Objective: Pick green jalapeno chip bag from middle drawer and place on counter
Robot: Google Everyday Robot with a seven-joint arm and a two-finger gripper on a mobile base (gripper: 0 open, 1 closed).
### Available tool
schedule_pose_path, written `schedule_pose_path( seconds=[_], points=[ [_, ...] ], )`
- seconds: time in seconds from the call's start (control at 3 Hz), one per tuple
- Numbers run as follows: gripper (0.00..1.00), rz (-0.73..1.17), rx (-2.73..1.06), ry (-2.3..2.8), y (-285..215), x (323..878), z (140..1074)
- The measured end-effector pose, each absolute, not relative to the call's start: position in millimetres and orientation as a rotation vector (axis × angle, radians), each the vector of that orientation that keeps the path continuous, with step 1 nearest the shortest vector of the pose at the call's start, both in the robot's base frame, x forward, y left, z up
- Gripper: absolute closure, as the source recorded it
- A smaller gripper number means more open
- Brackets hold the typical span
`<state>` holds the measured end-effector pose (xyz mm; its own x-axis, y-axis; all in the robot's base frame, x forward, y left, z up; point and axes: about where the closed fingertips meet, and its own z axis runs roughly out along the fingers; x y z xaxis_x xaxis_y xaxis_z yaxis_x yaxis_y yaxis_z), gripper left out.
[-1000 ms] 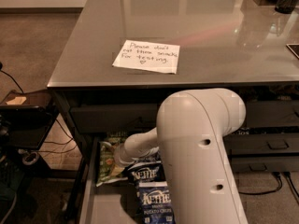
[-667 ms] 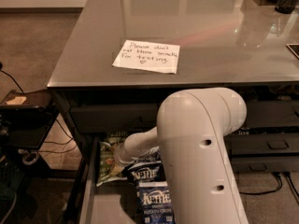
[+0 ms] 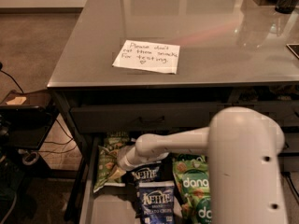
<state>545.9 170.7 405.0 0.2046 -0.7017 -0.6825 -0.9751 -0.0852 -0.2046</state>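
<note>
Gripper (image 3: 122, 166) down in middle drawer (image 3: 110, 211), at right edge of green jalapeno chip bag (image 3: 145, 174); grip state cannot tell. Bag likely light, soft, crinkly, slippery: pinch top seam.

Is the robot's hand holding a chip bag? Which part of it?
Cannot tell. The white gripper is down in the dark-grey metal drawer, its tip beside the dark olive-green crinkly jalapeno chip bag, but no grasp shows.

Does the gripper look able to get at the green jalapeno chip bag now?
Likely yes: the gripper is down in the open middle drawer, right beside the green jalapeno chip bag; only the arm itself crosses its top edge.
</note>
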Motion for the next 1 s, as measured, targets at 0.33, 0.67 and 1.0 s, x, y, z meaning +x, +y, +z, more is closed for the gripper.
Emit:
schedule_pose_path(
  seconds=[0.33,0.67,1.0],
  points=[
    [1.00,0.703,-1.731,1.515,168,515,456],
    [1.00,0.749,-1.617,1.501,146,492,512],
    [1.00,0.730,-1.529,1.512,106,477,559]
  ],
)
